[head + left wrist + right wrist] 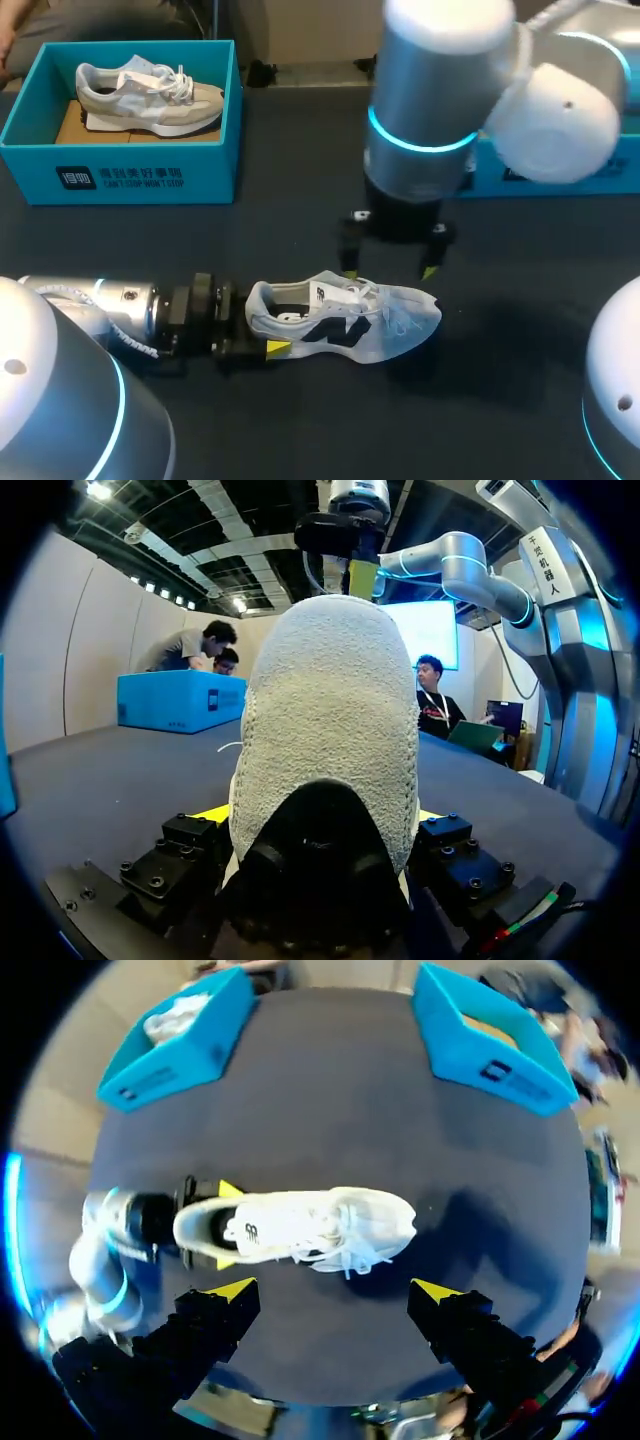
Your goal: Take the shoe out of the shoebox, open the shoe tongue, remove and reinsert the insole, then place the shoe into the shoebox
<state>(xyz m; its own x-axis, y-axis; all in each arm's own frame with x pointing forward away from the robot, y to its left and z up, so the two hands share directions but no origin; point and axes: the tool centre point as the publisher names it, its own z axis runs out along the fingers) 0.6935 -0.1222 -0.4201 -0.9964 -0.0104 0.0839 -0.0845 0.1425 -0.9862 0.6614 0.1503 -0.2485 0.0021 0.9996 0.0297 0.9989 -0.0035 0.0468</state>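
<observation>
The white mesh sneaker with a dark side logo (pixel 345 322) stands on its sole near the middle of the dark table (pixel 300 430), toe pointing right. The left gripper (pixel 264 325) is clamped on its heel, 1 yellow-tipped finger on each side. The right gripper (pixel 389 268) hangs above the laces, its 2 fingers spread wide and touching nothing. At far left the teal cardboard shoebox (pixel 120 175) holds another grey-white sneaker (pixel 150 95), and a teal box (pixel 490 1045) sits far right.
</observation>
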